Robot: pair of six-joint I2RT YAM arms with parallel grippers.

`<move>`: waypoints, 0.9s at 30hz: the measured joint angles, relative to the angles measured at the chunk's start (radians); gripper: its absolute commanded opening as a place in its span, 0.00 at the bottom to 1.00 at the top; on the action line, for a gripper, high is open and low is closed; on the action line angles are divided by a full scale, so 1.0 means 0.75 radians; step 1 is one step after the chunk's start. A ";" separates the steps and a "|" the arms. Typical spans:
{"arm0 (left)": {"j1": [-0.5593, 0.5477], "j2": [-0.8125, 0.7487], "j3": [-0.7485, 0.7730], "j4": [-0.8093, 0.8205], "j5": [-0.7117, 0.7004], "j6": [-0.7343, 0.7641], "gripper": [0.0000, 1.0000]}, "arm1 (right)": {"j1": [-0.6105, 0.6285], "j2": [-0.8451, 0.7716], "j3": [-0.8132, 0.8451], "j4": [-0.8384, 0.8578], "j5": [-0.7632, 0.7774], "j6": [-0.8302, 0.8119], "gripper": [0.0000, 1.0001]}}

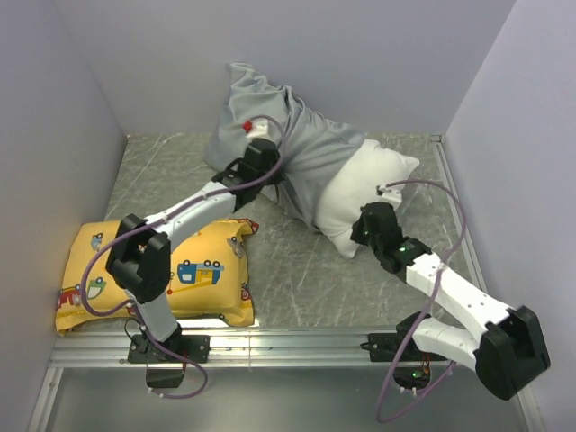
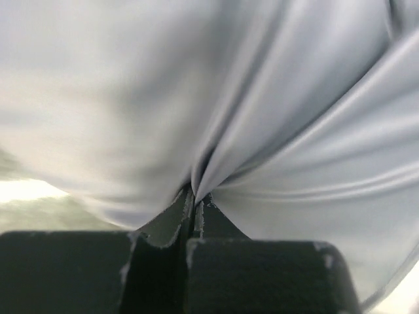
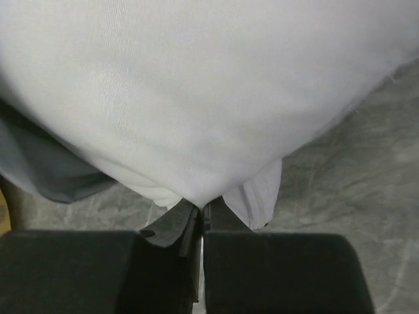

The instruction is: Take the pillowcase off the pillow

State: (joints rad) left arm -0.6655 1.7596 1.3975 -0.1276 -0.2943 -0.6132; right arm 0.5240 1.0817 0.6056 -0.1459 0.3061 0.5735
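The grey pillowcase point(image 1: 270, 135) lies bunched at the back middle of the table and covers the far part of the white pillow point(image 1: 369, 193), whose near right end sticks out bare. My left gripper point(image 1: 270, 175) is shut on a fold of the pillowcase point(image 2: 275, 118); the cloth pulls into creases at its jaws. My right gripper point(image 1: 360, 229) is shut on the near corner of the pillow point(image 3: 196, 98), beside a small white tag point(image 3: 258, 199). A strip of the grey pillowcase point(image 3: 46, 170) shows at the left of the right wrist view.
A yellow cartoon-vehicle print pillow point(image 1: 153, 270) lies at the front left under my left arm. Grey walls stand on the left, back and right. A metal rail point(image 1: 297, 342) runs along the near edge of the marbled table point(image 1: 288, 270).
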 measured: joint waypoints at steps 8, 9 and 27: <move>0.422 -0.064 0.023 -0.029 0.129 -0.024 0.00 | -0.306 -0.333 0.198 -0.219 -0.037 -0.050 0.00; 0.465 -0.064 0.023 -0.045 0.174 -0.042 0.00 | -0.325 -0.366 0.214 -0.220 -0.060 -0.053 0.00; 0.217 -0.040 0.017 -0.011 0.156 -0.047 0.00 | -0.008 -0.243 0.361 -0.337 0.061 -0.286 0.78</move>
State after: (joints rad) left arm -0.5026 1.7294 1.4101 -0.1356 -0.1772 -0.6483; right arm 0.5182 0.8997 0.8761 -0.3985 0.3515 0.3588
